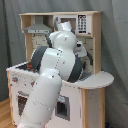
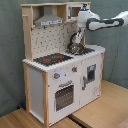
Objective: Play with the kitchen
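Observation:
The kitchen [image 2: 60, 80] is a tall white and light-wood toy with a black stovetop [image 2: 52, 59] with red burners, a pegboard back, a grey hood [image 2: 49, 21] and an oven door [image 2: 64, 95]. In the second exterior view my arm reaches in from the right, and my gripper [image 2: 76, 43] hangs over the sink area, holding a dark metal pot [image 2: 75, 49] beside the stovetop. In the first exterior view my white arm [image 1: 55, 70] fills the foreground and hides the sink and the gripper. The microwave [image 1: 82, 23] shows above it.
A rounded white counter leaf [image 1: 101, 79] juts out at the first exterior view's right. The kitchen stands on a wooden floor [image 2: 100, 112] before a grey curtain. A small door with a handle [image 2: 90, 75] sits under the sink side.

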You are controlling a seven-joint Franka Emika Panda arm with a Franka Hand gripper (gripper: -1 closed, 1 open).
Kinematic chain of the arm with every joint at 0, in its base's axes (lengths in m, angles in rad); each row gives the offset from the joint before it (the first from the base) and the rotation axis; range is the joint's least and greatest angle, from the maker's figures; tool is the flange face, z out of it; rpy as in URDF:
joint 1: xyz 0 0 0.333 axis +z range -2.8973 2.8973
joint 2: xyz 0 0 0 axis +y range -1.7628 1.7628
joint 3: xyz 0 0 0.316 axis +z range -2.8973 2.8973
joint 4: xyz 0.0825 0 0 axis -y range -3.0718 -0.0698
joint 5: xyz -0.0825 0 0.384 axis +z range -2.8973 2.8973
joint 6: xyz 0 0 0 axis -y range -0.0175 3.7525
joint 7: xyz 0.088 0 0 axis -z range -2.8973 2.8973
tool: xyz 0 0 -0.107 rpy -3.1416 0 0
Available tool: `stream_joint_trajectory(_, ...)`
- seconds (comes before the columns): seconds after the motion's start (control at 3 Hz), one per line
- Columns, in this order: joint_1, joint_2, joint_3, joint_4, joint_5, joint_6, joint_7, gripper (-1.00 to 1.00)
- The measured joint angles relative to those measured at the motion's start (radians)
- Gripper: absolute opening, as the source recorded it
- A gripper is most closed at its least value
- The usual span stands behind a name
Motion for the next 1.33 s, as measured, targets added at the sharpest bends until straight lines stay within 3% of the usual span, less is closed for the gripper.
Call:
stream_joint_trajectory(0.33,0.006,0.0,0.084,0.045,-0.008,-0.034,0.0,-1.0)
stream_joint_trajectory(0.67,0.021,-0.005,0.184,0.052,-0.018,-0.056,0.004,-1.0)
stream_joint_trajectory(1.0,0.092,-0.021,0.211,0.054,-0.046,0.004,-0.035,-1.0)
stream_joint_trajectory(1.33,0.176,-0.021,0.16,0.055,-0.06,0.064,-0.042,-1.0)
